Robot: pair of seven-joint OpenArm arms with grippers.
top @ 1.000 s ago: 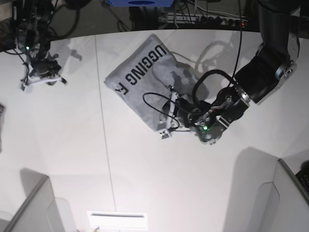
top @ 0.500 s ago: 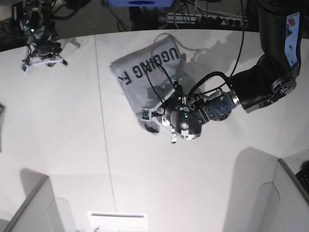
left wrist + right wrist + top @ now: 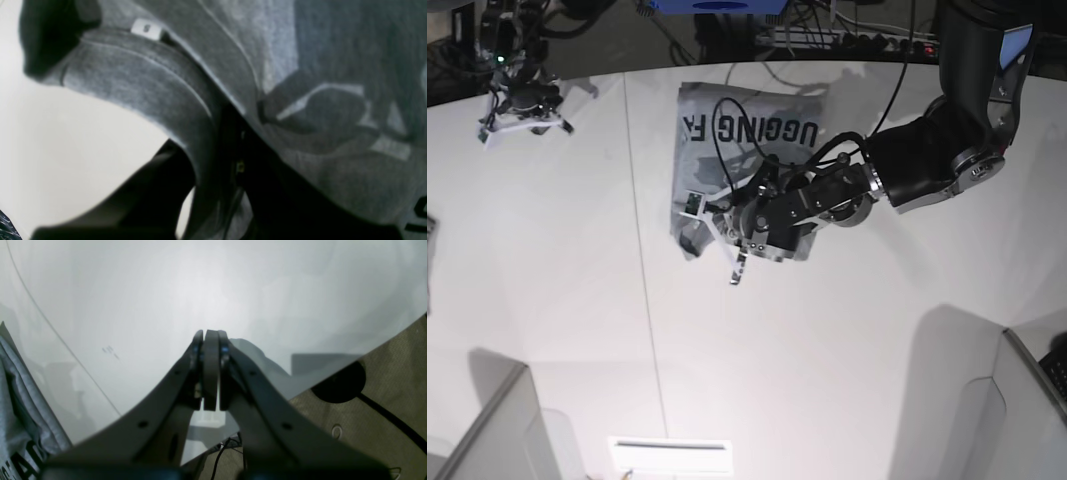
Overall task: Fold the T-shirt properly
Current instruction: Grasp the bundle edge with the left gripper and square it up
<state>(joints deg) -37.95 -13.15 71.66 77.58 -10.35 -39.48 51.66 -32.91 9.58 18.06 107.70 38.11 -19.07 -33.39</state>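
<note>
left gripper pinched shut on T-shirt edge | right gripper shut, empty, far left | step: dragging fold | next: lay edge flat, release

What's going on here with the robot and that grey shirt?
A two-armed robot is partway through folding a grey T-shirt on a white table. The left end effector is at the shirt's near edge, closed on a bunched fold of fabric, as its wrist view shows up close. The shirt is loosely doubled over, lettering facing up, not yet neat. The right end effector is shut and empty, parked near the table's far corner, away from the shirt.
</note>
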